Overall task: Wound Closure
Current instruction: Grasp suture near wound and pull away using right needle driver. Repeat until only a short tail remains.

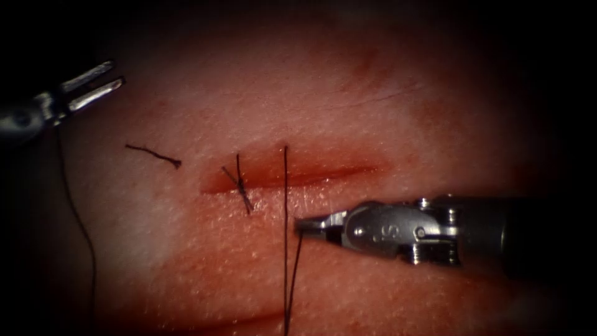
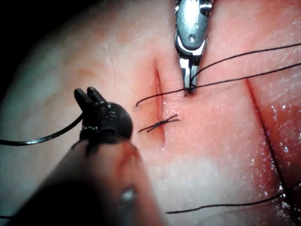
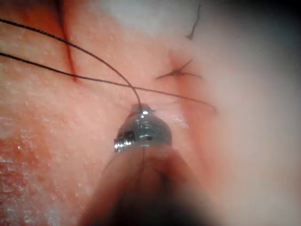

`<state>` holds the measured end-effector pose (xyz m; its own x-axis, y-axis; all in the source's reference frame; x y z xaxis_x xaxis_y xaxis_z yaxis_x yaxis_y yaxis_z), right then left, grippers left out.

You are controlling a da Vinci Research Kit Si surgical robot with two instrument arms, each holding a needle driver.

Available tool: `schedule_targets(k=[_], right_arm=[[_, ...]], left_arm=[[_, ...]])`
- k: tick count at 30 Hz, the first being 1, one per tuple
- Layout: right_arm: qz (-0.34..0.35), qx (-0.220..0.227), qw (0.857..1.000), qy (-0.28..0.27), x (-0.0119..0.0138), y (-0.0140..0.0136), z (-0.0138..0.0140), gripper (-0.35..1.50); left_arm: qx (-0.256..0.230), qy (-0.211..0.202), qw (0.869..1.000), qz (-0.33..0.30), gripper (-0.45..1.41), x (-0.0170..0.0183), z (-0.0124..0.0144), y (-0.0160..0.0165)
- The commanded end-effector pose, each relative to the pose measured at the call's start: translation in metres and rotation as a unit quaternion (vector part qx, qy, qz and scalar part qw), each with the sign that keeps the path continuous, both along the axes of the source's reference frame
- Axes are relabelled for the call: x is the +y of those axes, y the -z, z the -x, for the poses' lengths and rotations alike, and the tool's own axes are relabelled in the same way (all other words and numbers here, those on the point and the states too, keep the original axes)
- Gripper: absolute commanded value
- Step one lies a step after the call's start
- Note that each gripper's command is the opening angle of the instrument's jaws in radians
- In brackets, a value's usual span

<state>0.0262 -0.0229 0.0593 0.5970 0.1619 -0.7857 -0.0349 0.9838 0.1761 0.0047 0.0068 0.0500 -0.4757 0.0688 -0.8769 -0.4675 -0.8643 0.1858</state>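
The tissue [image 1: 385, 106] has a cut [image 1: 329, 174] running left to right. A tied stitch [image 1: 241, 185] crosses the cut's left end. A dark thread [image 1: 285, 186] comes out of the tissue at the cut's far edge and runs straight down across it. My right tool [image 1: 300, 226] comes in from the right, just below the cut, and is shut on this thread; a second strand drops from its jaws. The left wrist view shows the same grip [image 2: 189, 88]. My left tool [image 1: 117, 72] hovers far left, tips open but with the curved needle held at the jaws.
A long strand of thread [image 1: 81, 230] trails down from beside the left tool's wrist. A short cut end of thread [image 1: 153, 155] lies left of the stitch. A second red groove [image 1: 236, 323] runs along the near tissue. Red fluid tints the cut.
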Motion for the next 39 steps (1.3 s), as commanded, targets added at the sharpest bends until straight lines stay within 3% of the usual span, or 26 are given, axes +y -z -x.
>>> schedule_targets(k=[1, 12, 18, 23, 25, 26, 27, 28, 30, 32, 33, 39], right_arm=[[-0.001, 0.004, 1.000, 0.003, -0.0012, 0.0016, -0.0007, -0.35], [-0.004, 0.021, 0.998, 0.055, -0.0086, 0.0124, -0.0008, -0.35], [-0.009, 0.022, 0.994, 0.109, -0.0121, 0.0153, -0.0011, -0.35], [-0.059, 0.055, 0.982, 0.169, -0.0154, 0.0167, -0.0008, -0.35], [-0.065, 0.068, 0.979, 0.181, -0.0154, 0.0169, -0.0008, -0.35], [-0.065, 0.074, 0.978, 0.182, -0.0151, 0.0169, -0.0009, 0.27], [-0.064, 0.091, 0.978, 0.177, -0.0144, 0.0168, -0.0009, 0.71], [-0.060, 0.101, 0.979, 0.167, -0.0137, 0.0168, -0.0008, 0.99], [-0.034, 0.121, 0.983, 0.131, -0.0116, 0.0167, -0.0006, 1.33], [-0.006, 0.128, 0.987, 0.096, -0.0096, 0.0166, -0.0003, 1.48], [0.013, 0.147, 0.987, 0.070, -0.0076, 0.0166, 0.0002, 1.48], [0.044, 0.157, 0.985, 0.054, -0.0038, 0.0163, 0.0022, 1.48]], left_arm=[[0.000, 0.000, 1.000, 0.001, -0.45, 0.0004, 0.0005, -0.0005], [0.000, -0.002, 1.000, 0.000, -0.45, 0.0004, 0.0006, -0.0006], [0.000, -0.002, 1.000, 0.000, -0.45, 0.0004, 0.0007, -0.0007], [0.001, -0.003, 1.000, 0.000, -0.45, 0.0004, 0.0008, -0.0007], [0.002, -0.004, 1.000, -0.001, -0.45, 0.0004, 0.0009, -0.0008], [0.002, -0.003, 1.000, -0.001, -0.45, 0.0004, 0.0010, -0.0009], [0.002, -0.003, 1.000, -0.001, -0.45, 0.0004, 0.0010, -0.0009], [0.002, -0.004, 1.000, -0.001, -0.45, 0.0004, 0.0011, -0.0010], [0.001, -0.005, 1.000, -0.001, -0.45, 0.0004, 0.0011, -0.0010], [0.002, -0.006, 1.000, -0.001, -0.45, 0.0004, 0.0011, -0.0010], [0.002, -0.006, 1.000, -0.001, -0.45, 0.0004, 0.0011, -0.0010], [0.002, -0.007, 1.000, -0.004, -0.45, 0.0005, 0.0011, -0.0015]])
